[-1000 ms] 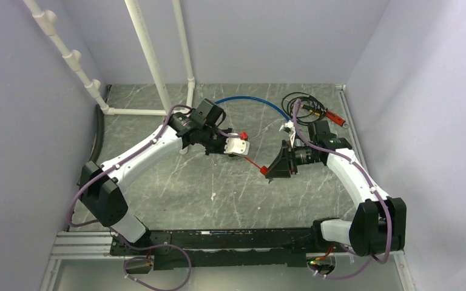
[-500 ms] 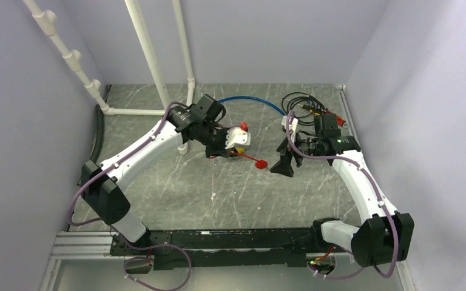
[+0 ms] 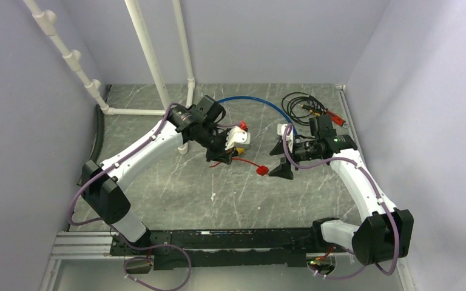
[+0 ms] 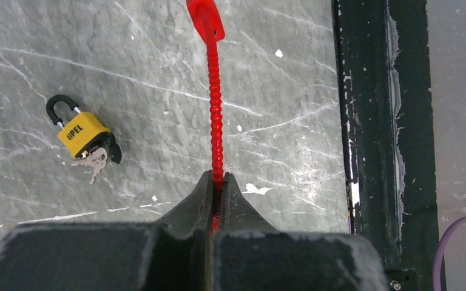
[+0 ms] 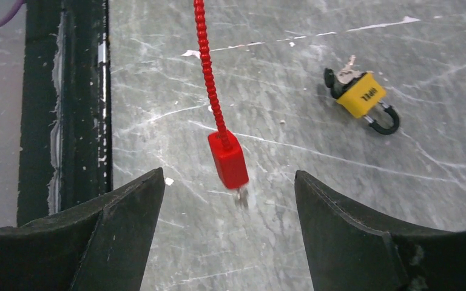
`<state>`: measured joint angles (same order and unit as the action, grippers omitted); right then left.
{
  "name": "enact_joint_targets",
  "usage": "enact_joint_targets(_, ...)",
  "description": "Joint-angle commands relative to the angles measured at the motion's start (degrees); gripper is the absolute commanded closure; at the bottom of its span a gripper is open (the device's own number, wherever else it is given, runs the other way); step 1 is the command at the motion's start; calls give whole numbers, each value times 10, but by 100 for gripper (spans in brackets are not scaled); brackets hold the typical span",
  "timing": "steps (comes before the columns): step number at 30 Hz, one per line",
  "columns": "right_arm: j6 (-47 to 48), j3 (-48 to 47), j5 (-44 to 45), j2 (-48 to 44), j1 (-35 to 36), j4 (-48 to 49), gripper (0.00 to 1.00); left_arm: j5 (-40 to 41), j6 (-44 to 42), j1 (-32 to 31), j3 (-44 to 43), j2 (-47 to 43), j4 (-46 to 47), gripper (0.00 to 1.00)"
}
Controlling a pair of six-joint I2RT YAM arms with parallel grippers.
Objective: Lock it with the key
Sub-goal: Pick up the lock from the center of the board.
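A red beaded cable ends in a red block with a small metal tip under it. My left gripper is shut on the cable, and the block end hangs free above the table. My right gripper stands open with the block between its fingertips, touching neither finger. A yellow padlock with a black shackle lies on the table with a bunch of keys in it. The right wrist view shows the padlock beyond the block.
White pipes stand at the back left. A blue hose, a coil of black cable and a red tool lie at the back right. A black rail runs along the near edge.
My right gripper has let go of the red block and opened. The block now hangs free from the cable, which my left gripper still holds.
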<state>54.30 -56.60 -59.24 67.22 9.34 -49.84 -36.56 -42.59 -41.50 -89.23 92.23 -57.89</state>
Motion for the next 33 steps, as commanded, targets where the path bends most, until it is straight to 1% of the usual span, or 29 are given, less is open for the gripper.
enact_joint_targets(1, 15, 18, -32, 9, 28, 26, 20, -50, 1, -3, 3, -38, 16, 100)
enact_joint_targets(5, 7, 36, -32, 14, 38, 43, 25, -59, 1, -3, 0, -42, 15, 100)
enact_joint_targets(7, 0, 48, -35, 16, 42, 57, 31, -66, 3, -3, -2, -45, 14, 100)
enact_joint_targets(12, -9, 54, -52, 20, 55, 70, 44, -73, 2, -3, -6, -47, 10, 100)
enact_joint_targets(17, -9, 58, -56, 21, 63, 74, 45, -78, 3, -2, -3, -48, 11, 100)
enact_joint_targets(22, -3, 58, -56, 19, 63, 64, 56, -74, 1, -1, -2, -48, 12, 100)
enact_joint_targets(26, 9, 59, -54, 14, 63, 47, 58, -85, 3, 6, -3, -50, 14, 100)
enact_joint_targets(33, -1, 71, -53, 12, 63, 58, 54, -96, 3, 11, -2, -53, 16, 100)
